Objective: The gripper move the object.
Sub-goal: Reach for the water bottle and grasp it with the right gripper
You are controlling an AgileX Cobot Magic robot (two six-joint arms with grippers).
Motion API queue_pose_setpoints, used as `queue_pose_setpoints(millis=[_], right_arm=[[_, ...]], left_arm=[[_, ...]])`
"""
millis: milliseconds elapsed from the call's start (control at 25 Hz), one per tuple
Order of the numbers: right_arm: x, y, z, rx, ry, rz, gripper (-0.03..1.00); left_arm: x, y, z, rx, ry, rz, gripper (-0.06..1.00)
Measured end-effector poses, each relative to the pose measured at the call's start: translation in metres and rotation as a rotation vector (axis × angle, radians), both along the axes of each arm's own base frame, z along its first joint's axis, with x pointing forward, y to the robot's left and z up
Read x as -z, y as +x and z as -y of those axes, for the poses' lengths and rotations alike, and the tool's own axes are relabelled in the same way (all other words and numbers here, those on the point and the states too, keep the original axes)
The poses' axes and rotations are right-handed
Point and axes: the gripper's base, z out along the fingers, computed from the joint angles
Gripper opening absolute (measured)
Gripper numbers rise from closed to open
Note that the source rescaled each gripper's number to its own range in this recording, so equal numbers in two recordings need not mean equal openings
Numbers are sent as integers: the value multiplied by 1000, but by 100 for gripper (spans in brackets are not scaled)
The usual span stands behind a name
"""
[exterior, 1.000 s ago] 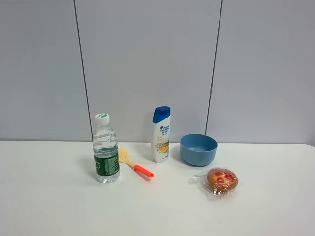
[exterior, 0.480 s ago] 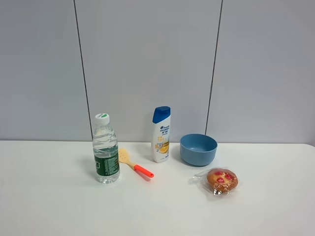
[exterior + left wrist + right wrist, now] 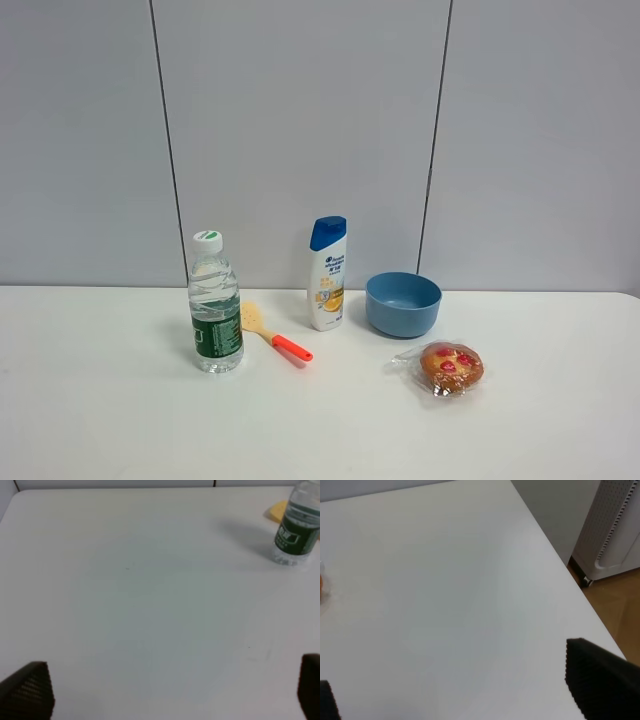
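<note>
**Bottle** (image 3: 215, 305): clear, green label, white cap. It stands upright on the table (image 3: 100, 420), at the left end of a row near the far edge and well in from the left edge. No claw touches it.

**Other items on the table:**
- Spatula (image 3: 275, 337), orange handle, just beside the bottle.
- Shampoo (image 3: 327, 275) and bowl (image 3: 403, 303), further along the row.
- Wrapped pastry (image 3: 450, 367), a little nearer the front edge.

**Left claw** (image 3: 167, 692): jaws spread wide with nothing between them, over bare table. The bottle is well apart from it, ahead and to one side.

**Right claw** (image 3: 465, 695): jaws also wide and empty, over bare table near the right edge.

Neither arm appears in the high view.

**Progress:** judged not begun, with the bottle unheld and both claws far from it.

**Left to do:** approach, close on the bottle's body, lift, carry and set it down. The left claw seems the likelier one, since the bottle lies in its view.
</note>
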Motion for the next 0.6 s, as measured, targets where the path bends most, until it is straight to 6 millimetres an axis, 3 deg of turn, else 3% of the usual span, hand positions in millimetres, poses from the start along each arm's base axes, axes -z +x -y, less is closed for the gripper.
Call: queue_pose_setpoints(millis=[600], right_arm=[[0, 0, -1, -21, -12, -1, 92]], left_arm=[[0, 0, 0, 0, 0, 0, 100]])
